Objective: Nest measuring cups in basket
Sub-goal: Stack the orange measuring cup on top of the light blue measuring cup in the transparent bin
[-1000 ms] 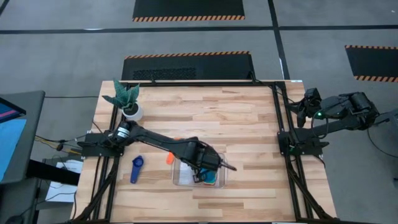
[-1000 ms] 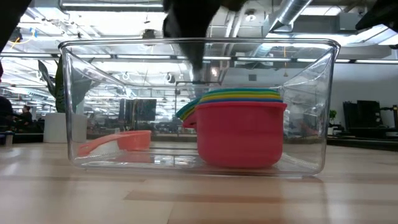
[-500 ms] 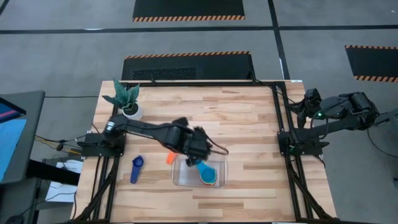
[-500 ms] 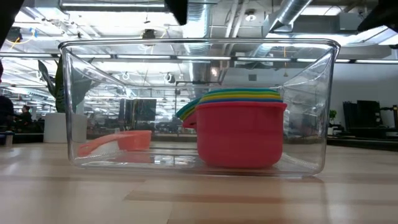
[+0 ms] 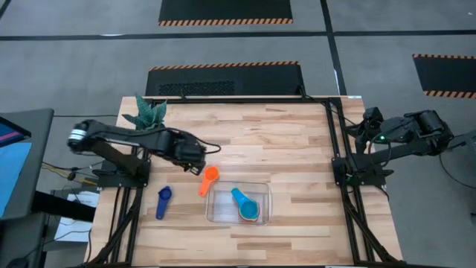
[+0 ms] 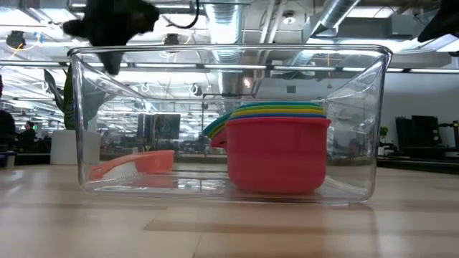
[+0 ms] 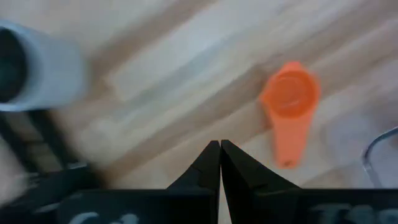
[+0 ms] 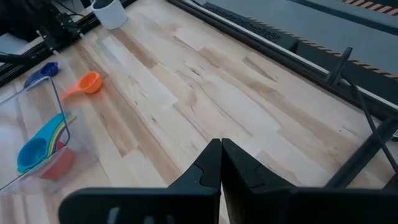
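The clear basket (image 5: 238, 217) stands near the table's near edge. It holds a nested stack of measuring cups, red outermost (image 6: 276, 161) and light blue on top (image 5: 245, 205). An orange cup (image 5: 209, 179) lies on the wood just left of the basket, bowl up (image 7: 289, 99). A navy cup (image 5: 163, 201) lies farther left. My left gripper (image 5: 198, 164) is shut and hovers just beyond the orange cup toward the far-left, touching nothing (image 7: 220, 150). My right gripper (image 8: 221, 149) is shut and waits off the table's right edge (image 5: 370, 125).
A white plant pot (image 5: 158, 132) with a green plant stands at the table's far-left corner, close behind my left arm. Bare wood fills the middle and right of the table (image 5: 297, 149). Dark frame rails run along the table's sides.
My left gripper has risen out of the basket and drawn back toward the table's left and far side, ending beside the orange cup. The nested stack has stayed in the basket, its light blue top cup now uncovered in the high view.
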